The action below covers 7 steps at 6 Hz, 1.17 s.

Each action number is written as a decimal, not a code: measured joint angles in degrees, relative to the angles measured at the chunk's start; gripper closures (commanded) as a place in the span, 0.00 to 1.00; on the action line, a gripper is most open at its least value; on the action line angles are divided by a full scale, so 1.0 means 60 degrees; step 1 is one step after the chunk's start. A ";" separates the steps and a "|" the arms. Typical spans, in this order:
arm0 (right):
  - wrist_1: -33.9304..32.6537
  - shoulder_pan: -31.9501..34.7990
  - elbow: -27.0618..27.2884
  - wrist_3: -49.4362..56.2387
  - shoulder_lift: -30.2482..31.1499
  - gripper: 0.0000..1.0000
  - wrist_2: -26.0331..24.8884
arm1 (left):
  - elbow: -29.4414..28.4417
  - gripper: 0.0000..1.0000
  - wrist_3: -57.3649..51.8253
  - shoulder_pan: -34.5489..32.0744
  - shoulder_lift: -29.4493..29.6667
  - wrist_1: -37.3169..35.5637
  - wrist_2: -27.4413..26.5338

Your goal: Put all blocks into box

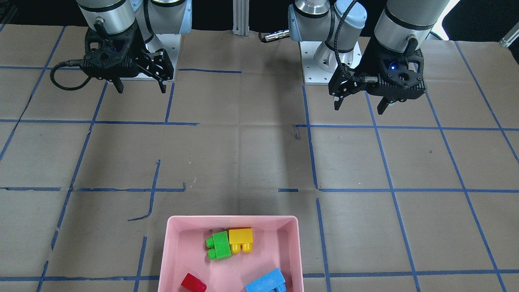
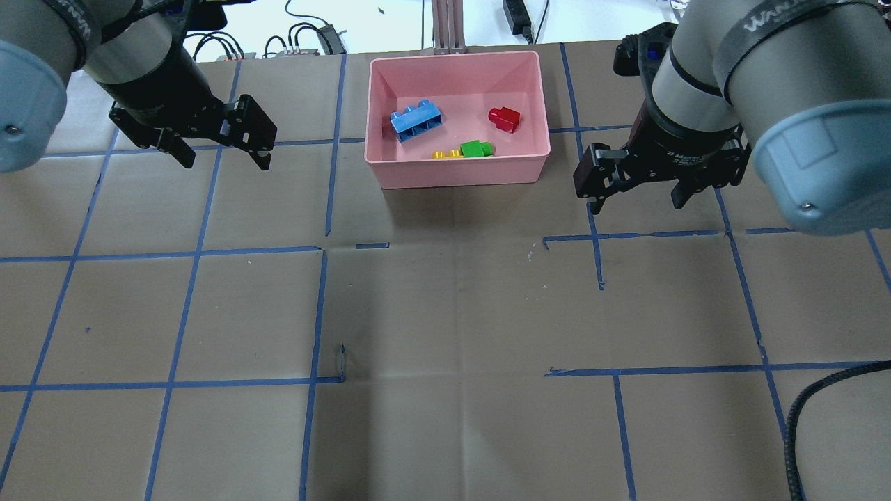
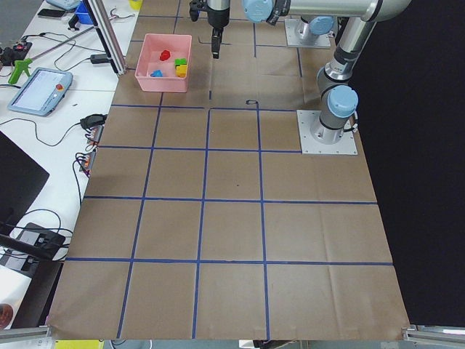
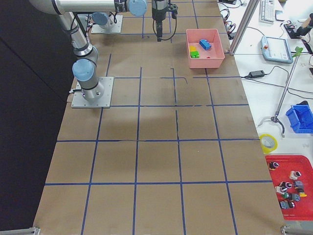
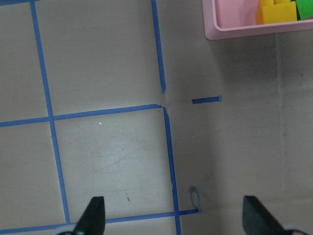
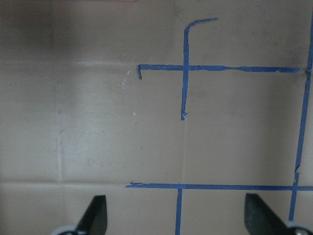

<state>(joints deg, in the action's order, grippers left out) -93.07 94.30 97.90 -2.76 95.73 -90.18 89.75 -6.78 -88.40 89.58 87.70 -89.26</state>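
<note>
One pink box [image 1: 233,219] at the near table [image 1: 243,162] edge, four blocks inside. Left to right: one red block [image 1: 193,282] by the near wall, one green block [image 1: 219,244] just beside one yellow block [image 1: 241,236], one blue block [image 1: 265,280]. Two grippers hang above the table, well apart from the box: right gripper [image 1: 141,90] with fingers spread and empty, left gripper [image 1: 359,108] with fingers spread and empty.

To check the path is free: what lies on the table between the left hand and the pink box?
Only bare brown paper with a blue tape line lies between the left hand and box, as the overhead view shows.
</note>
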 measured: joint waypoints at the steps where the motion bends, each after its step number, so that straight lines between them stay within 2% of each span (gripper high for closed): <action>1: -0.0010 -0.0003 -0.0002 -0.0035 -0.0003 0.01 -0.0034 | -0.0046 0.00 0.0018 -0.0002 0.0037 -0.0008 0.0000; 7: -0.0023 -0.0014 0.0051 0.0007 -0.0106 0.01 -0.0073 | -0.0496 0.00 0.0034 -0.0003 0.0406 0.0001 0.0132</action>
<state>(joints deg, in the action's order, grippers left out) -93.21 94.22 98.20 -2.71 95.10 -90.62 86.77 -6.58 -88.42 92.02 87.71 -88.46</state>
